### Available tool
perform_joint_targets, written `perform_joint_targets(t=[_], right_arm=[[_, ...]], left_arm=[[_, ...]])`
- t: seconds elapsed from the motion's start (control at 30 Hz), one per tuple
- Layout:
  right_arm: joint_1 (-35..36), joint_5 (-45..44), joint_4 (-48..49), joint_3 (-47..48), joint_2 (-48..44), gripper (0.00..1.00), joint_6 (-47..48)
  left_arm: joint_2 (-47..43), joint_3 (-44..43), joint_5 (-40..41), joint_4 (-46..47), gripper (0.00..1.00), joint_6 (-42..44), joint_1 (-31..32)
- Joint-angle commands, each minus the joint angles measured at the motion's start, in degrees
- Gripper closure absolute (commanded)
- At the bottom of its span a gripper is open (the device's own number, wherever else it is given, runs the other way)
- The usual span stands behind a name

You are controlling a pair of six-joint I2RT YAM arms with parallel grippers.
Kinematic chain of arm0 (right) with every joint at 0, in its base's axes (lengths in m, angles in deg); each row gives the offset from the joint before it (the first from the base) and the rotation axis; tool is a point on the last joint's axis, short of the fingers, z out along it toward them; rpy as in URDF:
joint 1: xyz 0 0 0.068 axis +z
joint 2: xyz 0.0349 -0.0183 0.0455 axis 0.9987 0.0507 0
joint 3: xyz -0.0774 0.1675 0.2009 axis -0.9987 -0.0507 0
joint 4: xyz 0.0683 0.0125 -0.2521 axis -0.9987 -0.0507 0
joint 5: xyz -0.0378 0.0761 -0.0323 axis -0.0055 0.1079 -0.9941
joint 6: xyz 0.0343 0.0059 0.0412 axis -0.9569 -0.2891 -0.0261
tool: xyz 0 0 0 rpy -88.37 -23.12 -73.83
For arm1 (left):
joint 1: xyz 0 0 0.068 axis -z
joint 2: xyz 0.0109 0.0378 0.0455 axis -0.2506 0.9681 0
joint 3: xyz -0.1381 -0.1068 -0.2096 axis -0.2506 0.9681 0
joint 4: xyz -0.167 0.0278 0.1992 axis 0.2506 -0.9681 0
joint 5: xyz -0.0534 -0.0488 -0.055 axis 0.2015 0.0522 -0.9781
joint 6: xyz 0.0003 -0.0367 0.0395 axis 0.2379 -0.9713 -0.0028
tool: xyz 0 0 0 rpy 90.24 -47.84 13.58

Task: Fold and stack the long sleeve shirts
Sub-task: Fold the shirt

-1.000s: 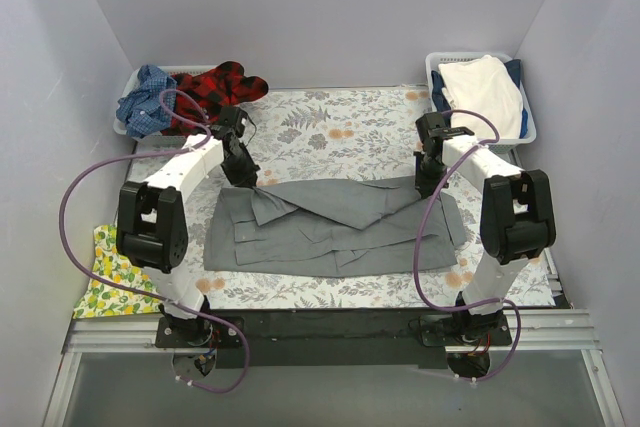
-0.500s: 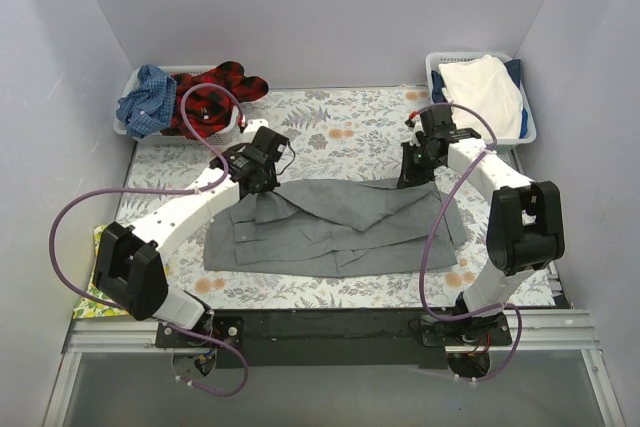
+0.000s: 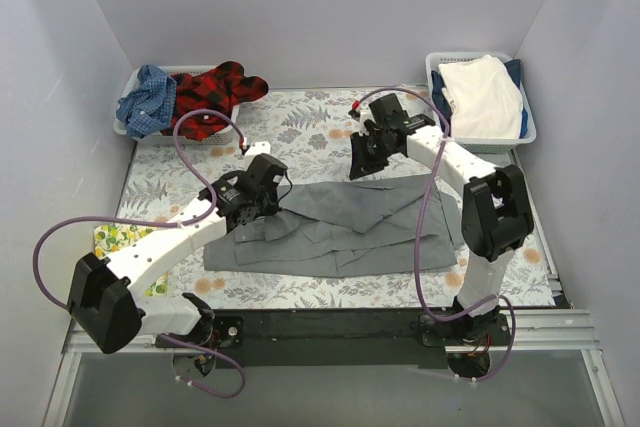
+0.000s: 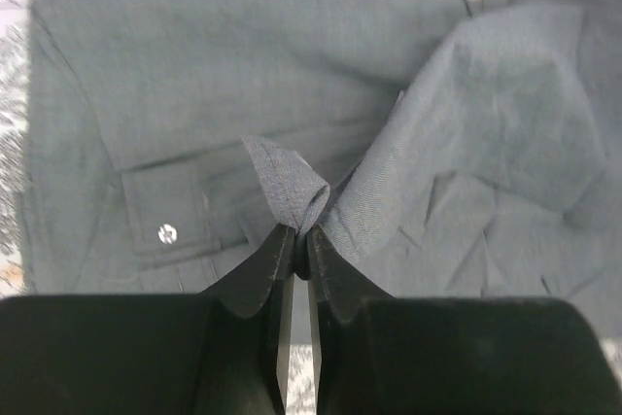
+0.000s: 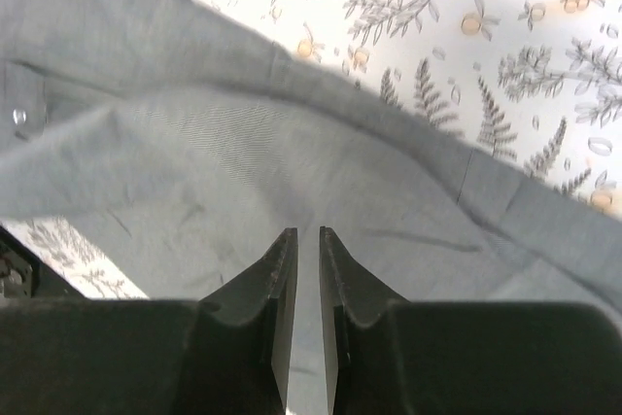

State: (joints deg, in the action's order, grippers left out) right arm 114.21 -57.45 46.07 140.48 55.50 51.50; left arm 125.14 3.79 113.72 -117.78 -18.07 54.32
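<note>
the grey shirt (image 3: 340, 227) lies spread across the middle of the fern-print cover (image 3: 320, 127), partly folded. the left gripper (image 4: 294, 233) is clenched on a small raised fold near its left end. the right gripper (image 5: 307, 233) hangs over the shirt's far edge, fingers slightly parted, gripping nothing. 2 more shirts, the red plaid shirt (image 3: 218, 85) and the blue checked shirt (image 3: 146, 97), sit in the far-left basket (image 3: 131, 80).

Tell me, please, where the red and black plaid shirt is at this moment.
In the top view, the red-black plaid shirt lies in the basket at the table's far left corner, with the blue checked shirt on its left.
</note>
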Motion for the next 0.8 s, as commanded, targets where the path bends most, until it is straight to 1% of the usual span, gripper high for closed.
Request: perform_joint_targets(t=[0.0,0.07,0.13,0.23,0.27,0.33,0.4,0.43,0.63,0.77], right_arm=[[-0.13,0.77,-2.75,6.81,6.72,0.77,-1.56],[0.22,1.2,-6.17,7.88,8.32,0.77,-0.86],[1.01,0.77,-8.38,7.1,7.98,0.76,1.42],[2.77,-0.02,-7.25,2.01,3.41,0.68,5.2],[3.03,0.41,-6.2,0.95,2.27,0.63,5.39],[3.38,2.35,-3.56,-1.42,0.24,0.59,5.13],[4.08,2.35,-2.51,-1.52,0.06,0.52,5.13],[4.26,2.35,-2.41,-1.17,0.15,0.51,5.13],[5.67,2.0,-2.5,0.24,1.38,0.5,5.48],[6.28,-1.25,-3.03,-0.47,2.87,0.5,5.48]], left_arm=[[-3.14,3.48,-6.56,-1.38,0.94,-3.5,1.05],[-3.06,3.92,-6.65,-2.7,0.92,-4.21,1.32],[-2.88,4.1,-6.21,-3.4,0.92,-4.66,1.41],[-2.35,3.93,-5.59,-3.94,0.91,-4.92,1.41],[-2.0,3.84,-5.59,-3.85,0.91,-5.01,1.41],[-1.21,3.57,-5.68,-3.94,0.91,-5.1,1.41],[-0.77,3.48,-5.68,-3.67,0.9,-5.1,1.32],[-0.6,3.22,-5.68,-3.67,0.9,-4.83,1.41],[0.2,2.17,-4.1,-4.02,0.89,-4.04,1.41],[0.64,1.29,-3.14,-4.29,0.87,-4.39,1.41]])
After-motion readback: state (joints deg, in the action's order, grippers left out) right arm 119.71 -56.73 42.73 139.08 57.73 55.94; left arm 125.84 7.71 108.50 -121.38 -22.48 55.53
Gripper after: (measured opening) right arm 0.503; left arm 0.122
